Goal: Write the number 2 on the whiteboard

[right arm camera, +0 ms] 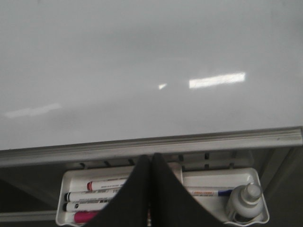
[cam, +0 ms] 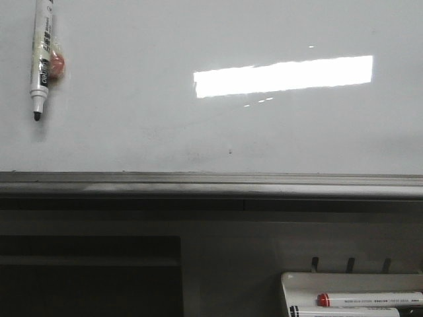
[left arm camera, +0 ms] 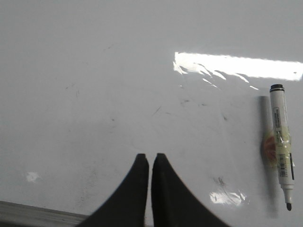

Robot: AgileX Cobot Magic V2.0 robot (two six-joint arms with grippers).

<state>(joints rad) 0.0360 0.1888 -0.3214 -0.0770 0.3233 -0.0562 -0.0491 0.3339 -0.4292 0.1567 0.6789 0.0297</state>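
Observation:
The whiteboard (cam: 198, 139) fills the front view, glossy, reflecting a bright rectangular light; no number 2 shows on it. An uncapped black marker (cam: 41, 59) lies on the board at the far left, tip toward the rail; it also shows in the left wrist view (left arm camera: 280, 146). My left gripper (left arm camera: 150, 156) hovers over the whiteboard (left arm camera: 94, 94), shut and empty, well apart from the marker. My right gripper (right arm camera: 151, 156) is shut and empty above the white marker tray (right arm camera: 255, 178), in front of the whiteboard (right arm camera: 142, 71). Neither gripper shows in the front view.
A grey metal rail (cam: 211, 181) edges the board's near side. The tray (cam: 291, 284) at the front right holds several markers (right arm camera: 102, 184) and a small bottle (right arm camera: 245, 198). A dark shelf opening (cam: 86, 277) lies below the rail at the left.

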